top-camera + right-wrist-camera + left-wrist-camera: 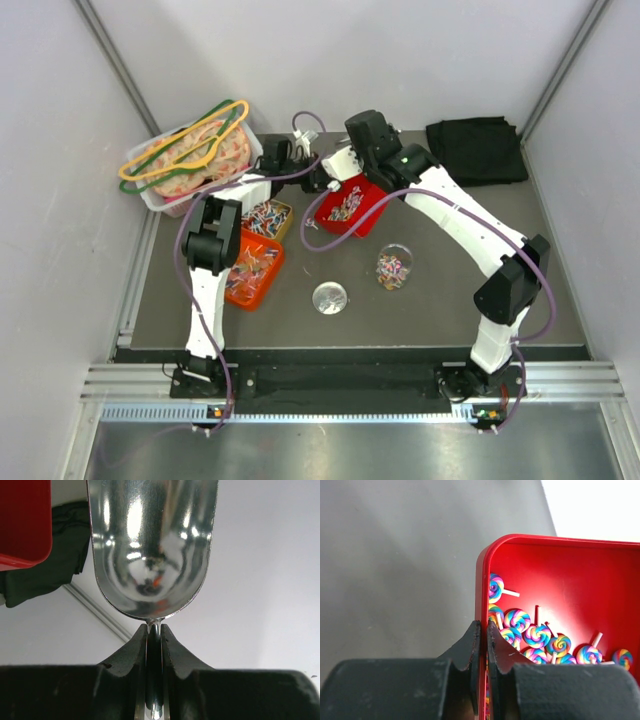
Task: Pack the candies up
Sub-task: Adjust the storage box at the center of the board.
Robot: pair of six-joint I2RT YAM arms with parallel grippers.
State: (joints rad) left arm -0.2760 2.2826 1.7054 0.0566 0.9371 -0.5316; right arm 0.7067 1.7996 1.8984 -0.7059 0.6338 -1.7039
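Observation:
The candies [537, 635] are tiny swirl lollipops, multicoloured, lying in a red tray [555, 565]. My left gripper [483, 630] is shut on that tray's left wall, one finger inside and one outside. In the top view the red tray [333, 228] sits behind the table's middle with my left gripper [320, 186] at its left rim. My right gripper [154, 630] is shut on the handle of a metal scoop [152, 545], whose bowl is empty and faces the wall. It hovers over the tray's far side [352, 152]. A small clear jar [393, 268] holds some candies.
An orange tray [238, 296] and a yellow tray [289, 222] with more candies sit left of the red tray. The jar's lid [330, 298] lies near the middle. A clear bin [150, 196] with hangers is at the back left, a black cloth [478, 150] at the back right.

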